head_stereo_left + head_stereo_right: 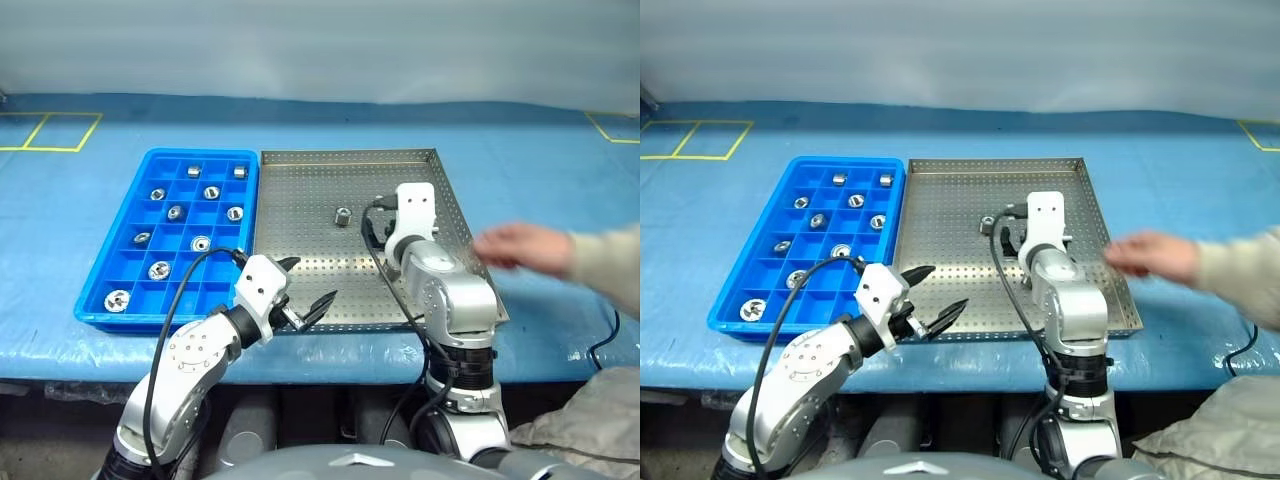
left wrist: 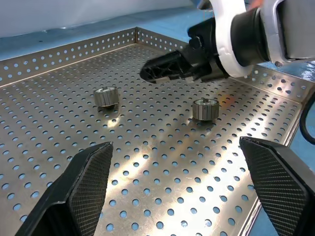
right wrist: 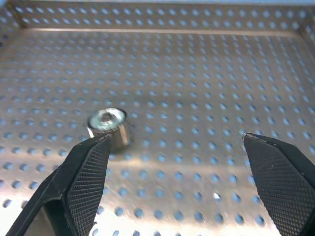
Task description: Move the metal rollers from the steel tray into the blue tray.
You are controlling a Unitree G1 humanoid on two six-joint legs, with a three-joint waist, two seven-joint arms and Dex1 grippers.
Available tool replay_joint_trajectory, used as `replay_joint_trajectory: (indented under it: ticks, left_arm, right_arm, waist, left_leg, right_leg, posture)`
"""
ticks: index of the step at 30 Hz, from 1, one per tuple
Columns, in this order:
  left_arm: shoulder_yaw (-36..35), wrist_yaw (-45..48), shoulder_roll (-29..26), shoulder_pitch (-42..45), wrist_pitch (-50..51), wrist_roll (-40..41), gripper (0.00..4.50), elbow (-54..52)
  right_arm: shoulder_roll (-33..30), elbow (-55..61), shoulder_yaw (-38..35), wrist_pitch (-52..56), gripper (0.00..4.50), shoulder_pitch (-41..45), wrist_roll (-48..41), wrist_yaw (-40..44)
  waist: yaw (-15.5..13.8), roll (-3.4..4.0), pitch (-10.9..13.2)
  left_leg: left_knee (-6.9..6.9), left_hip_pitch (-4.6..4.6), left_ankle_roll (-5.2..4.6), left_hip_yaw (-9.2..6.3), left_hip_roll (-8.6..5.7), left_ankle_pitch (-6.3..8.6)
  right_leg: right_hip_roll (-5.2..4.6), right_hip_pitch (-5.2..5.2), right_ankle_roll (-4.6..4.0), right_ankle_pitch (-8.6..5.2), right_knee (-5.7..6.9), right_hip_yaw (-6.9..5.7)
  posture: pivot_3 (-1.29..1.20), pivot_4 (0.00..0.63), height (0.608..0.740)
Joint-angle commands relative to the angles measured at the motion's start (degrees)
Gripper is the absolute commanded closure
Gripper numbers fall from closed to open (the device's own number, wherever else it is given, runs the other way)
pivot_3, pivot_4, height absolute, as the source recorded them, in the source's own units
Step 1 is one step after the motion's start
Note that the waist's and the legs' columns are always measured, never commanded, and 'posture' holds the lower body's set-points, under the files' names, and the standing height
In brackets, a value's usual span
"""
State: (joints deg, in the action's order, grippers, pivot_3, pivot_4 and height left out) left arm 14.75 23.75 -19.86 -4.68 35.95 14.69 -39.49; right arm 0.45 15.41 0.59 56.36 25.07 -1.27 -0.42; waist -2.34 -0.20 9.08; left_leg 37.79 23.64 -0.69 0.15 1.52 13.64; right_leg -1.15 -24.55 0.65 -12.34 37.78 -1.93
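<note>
While both grippers hang with jaws spread and empty, two rollers sit loose on the steel tray (image 1: 300,190): one (image 1: 342,215) near its middle, the second (image 2: 205,108) close beside it. Right gripper (image 3: 172,182) hovers over the tray, just short of the first roller. Left gripper (image 1: 305,290) sits at the tray's near edge. Blue tray (image 1: 150,160), touching the steel tray's left side, holds ten rollers (image 1: 159,270). A person's hand (image 1: 520,245) reaches near the tray's right rim

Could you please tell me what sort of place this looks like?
Probably a workshop or robot test bench: a blue-covered table with yellow tape marks, holding a steel tray and a blue tray of metal rollers.
</note>
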Motion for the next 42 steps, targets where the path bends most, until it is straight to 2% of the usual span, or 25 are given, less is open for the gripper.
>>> replay_joint_trajectory:
  ticks: [1, 10, 18, 25, 27, 36, 42]
  left_arm:
    - [0.36, -0.20, 0.16, 0.32, -0.86, 0.20, 0.00, -1.62]
    - [0.09, -1.58, 0.45, -0.03, -0.85, -0.22, 0.00, -2.15]
    - [-0.14, -1.85, 0.25, -0.38, -0.98, -0.10, 0.00, -2.39]
    - [-0.11, -1.88, -0.01, -0.48, -1.21, -0.13, 0.00, -2.44]
    - [-0.12, -2.00, 0.02, -0.54, -1.29, -0.18, 0.00, -2.49]
    - [-3.29, -8.22, 3.47, -2.35, -3.88, -2.65, 0.00, -2.82]
    - [-7.54, -10.84, 4.50, -6.93, -7.62, -3.72, 0.00, -5.09]
  right_arm:
    - [0.46, -5.03, 1.23, -8.27, 0.02, 2.39, 0.13, 0.70]
    - [1.71, -25.60, 0.99, -24.61, 0.02, 7.40, -0.42, 2.19]
    - [1.62, -38.26, 0.75, -31.69, 0.02, 10.13, -0.28, 3.82]
    - [1.06, -40.89, 0.45, -33.96, 2.30, 10.38, -0.45, 4.21]
    - [0.89, -39.43, 0.80, -33.60, 2.67, 10.07, -0.34, 4.43]
    - [2.07, -26.84, 5.13, -28.08, 2.67, 12.91, -1.27, 9.05]
    - [6.29, -22.00, 9.96, -22.91, 2.67, 15.78, -2.84, 12.82]
  waist:
    - [-0.07, -0.01, 0.01]
    - [-0.36, -0.06, 0.04]
    - [-0.43, -0.06, 0.04]
    - [-0.51, -0.06, 0.04]
    - [-0.53, -0.06, 0.04]
    - [-0.70, -0.04, 0.05]
    - [-1.97, -0.06, 0.06]
  left_leg:
    - [-0.01, 0.00, 0.00, 0.00, 0.00, 0.00]
    - [-0.01, 0.01, 0.00, 0.06, 0.01, 0.00]
    - [-0.02, 0.00, -0.01, 0.07, 0.03, 0.00]
    - [-0.02, 0.00, -0.01, 0.08, 0.05, 0.00]
    - [-0.02, 0.00, -0.01, 0.08, 0.05, 0.00]
    - [-0.05, 0.00, -0.01, 0.07, 0.10, 0.00]
    - [-0.20, -0.03, 0.00, 0.02, 0.12, 0.00]
  right_leg:
    - [0.00, 0.01, -0.01, 0.00, 0.00, 0.00]
    - [-0.09, 0.01, 0.08, 0.04, -0.02, 0.08]
    - [-0.08, 0.00, 0.07, 0.04, 0.00, 0.10]
    - [-0.09, 0.00, 0.07, 0.05, 0.00, 0.12]
    - [-0.09, 0.00, 0.08, 0.05, 0.00, 0.13]
    - [-0.08, -0.02, 0.08, 0.05, 0.01, 0.14]
    - [-0.02, -0.06, -0.02, -0.01, 0.01, 0.08]
  posture:
    - [0.20, 0.150, 0.740]
    - [0.24, 0.150, 0.740]
    - [0.25, 0.150, 0.740]
    - [0.25, 0.150, 0.740]
    - [0.25, 0.150, 0.740]
    - [0.30, 0.150, 0.740]
    - [0.37, 0.150, 0.740]
